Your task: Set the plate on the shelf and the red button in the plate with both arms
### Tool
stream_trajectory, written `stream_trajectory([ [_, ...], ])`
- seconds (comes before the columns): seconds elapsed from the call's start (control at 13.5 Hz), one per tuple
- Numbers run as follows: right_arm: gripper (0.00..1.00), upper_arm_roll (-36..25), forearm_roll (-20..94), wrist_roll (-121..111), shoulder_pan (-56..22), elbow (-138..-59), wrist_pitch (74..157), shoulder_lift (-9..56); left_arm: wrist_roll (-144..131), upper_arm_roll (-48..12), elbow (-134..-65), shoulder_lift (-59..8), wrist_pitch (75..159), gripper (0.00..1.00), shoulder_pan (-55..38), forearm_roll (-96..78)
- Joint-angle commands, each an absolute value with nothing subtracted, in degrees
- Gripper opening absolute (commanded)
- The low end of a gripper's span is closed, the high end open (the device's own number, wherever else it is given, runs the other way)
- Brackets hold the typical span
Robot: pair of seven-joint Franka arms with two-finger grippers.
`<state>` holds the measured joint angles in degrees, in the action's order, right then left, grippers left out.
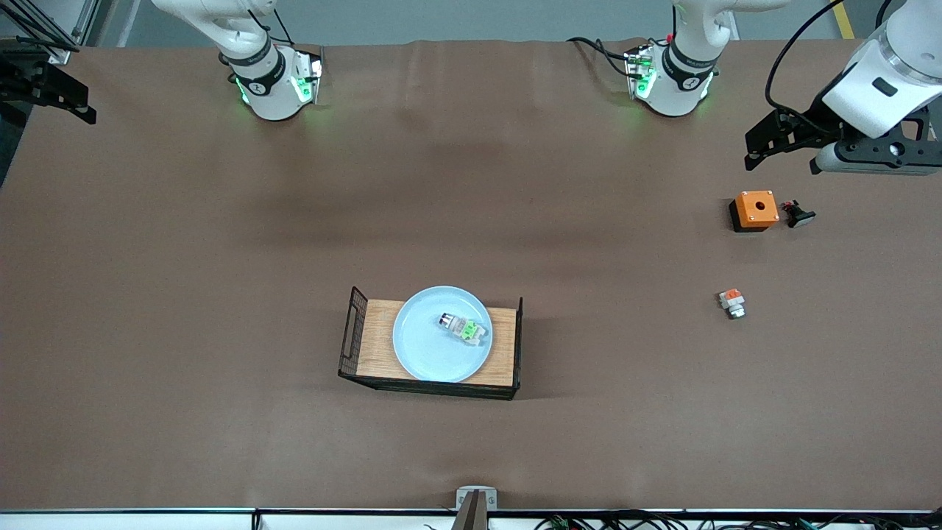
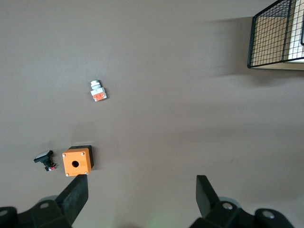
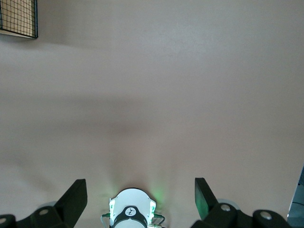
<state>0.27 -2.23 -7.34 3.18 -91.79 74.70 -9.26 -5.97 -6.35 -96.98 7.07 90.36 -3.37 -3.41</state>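
Plate [image 1: 441, 346] sits on the wooden floor of the wire tray [image 1: 353, 335], mid-table, nearer the front camera than both arm bases. Red button [image 1: 464, 327] lies on its side on the plate, apart from the rim, green patch up.

Left gripper [image 2: 142, 192] hangs in the air at the left arm's end of the table, over bare cloth just by the orange box [image 1: 755, 210]. You'll see its jaws spread wide with nothing between them. In its wrist view the fingers [image 2: 76, 194] frame open table; a corner of the tray also shows there.

Right gripper [image 3: 141, 194] is up at the right arm's end of the table, at the edge of the front view. Jaws wide apart, holding nothing. Its wrist view looks down on the right arm's own base [image 3: 133, 213].

Other items, all toward the left arm's end: a small black part [image 1: 798, 215] just beside the box; a small white part with an orange patch [image 1: 732, 302] nearer the front camera, well apart from the box.
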Motion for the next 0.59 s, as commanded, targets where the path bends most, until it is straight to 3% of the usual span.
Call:
stream_trajectory([
  [0.0,1.00,0.4,-0.1,-6.9,2.8,-90.2,72.9,-7.8,-5.6,-7.0,-97.9,8.2,91.1,1.00,-3.0,-2.1],
  [0.52,1.00,0.3,1.5,-7.2,3.5,-88.7,71.5,-4.3,-4.6,-7.6,-97.7,9.1,88.1,1.00,-2.9,0.3],
])
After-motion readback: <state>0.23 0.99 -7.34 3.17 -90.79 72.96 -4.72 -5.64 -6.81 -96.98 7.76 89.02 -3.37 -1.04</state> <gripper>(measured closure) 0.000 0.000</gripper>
